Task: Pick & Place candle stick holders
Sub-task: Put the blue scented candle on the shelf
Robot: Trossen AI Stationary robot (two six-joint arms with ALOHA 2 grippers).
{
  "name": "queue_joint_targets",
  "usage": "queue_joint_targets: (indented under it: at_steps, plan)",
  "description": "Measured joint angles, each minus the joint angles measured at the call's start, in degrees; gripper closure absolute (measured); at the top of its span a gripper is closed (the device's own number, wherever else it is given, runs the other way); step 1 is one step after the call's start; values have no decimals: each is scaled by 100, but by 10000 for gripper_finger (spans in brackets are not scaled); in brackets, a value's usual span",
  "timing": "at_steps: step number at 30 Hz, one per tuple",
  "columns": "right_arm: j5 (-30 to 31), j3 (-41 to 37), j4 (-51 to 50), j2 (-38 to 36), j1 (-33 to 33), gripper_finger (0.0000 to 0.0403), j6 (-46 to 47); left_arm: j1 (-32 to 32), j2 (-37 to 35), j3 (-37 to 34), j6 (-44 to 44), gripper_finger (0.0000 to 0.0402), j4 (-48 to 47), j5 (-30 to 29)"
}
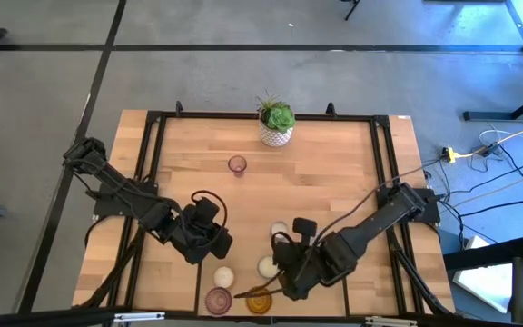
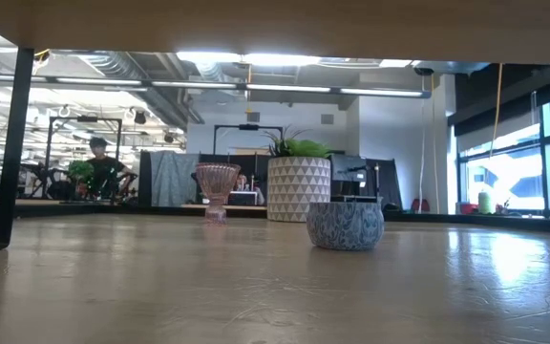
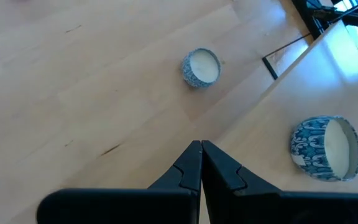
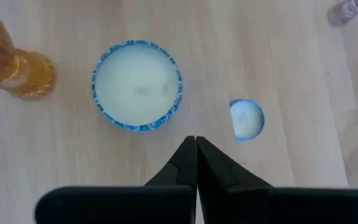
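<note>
Three cream-white holders with blue patterned walls stand near the front edge [image 1: 280,231], [image 1: 268,266], [image 1: 223,275]. A purplish-pink glass holder [image 1: 218,300] and an amber glass holder [image 1: 259,302] are at the front edge. Another pink glass holder [image 1: 236,164] stands mid-table, also in the low view [image 2: 217,189]. My left gripper [image 1: 218,243] is shut and empty above the wood, left of the cream holders [image 3: 201,67]. My right gripper [image 1: 287,280] is shut and empty, hovering beside a cream holder [image 4: 137,84] and the amber one [image 4: 17,68].
A green plant in a white patterned pot [image 1: 277,123] stands at the table's far edge. A black frame [image 1: 152,163] runs around the tabletop. Bare wood lies between the pot and the front group. Cables [image 1: 479,154] lie on the floor to the right.
</note>
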Motion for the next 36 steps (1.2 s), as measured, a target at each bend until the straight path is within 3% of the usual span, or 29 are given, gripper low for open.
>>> queue_joint_targets:
  at_steps: [5, 18, 36]
  plan:
    - [-187, -452, 337, -91, -329, 403, -122, 101, -7, 0, 199, 400, -47, 373]
    - [-710, -2607, 2253, -1243, -699, 403, 151, 207, -13, 0, 303, 400, -24, 702]
    - [-983, -2801, 2599, -1207, -426, 403, 689, 293, -98, 0, 223, 400, 35, 1193]
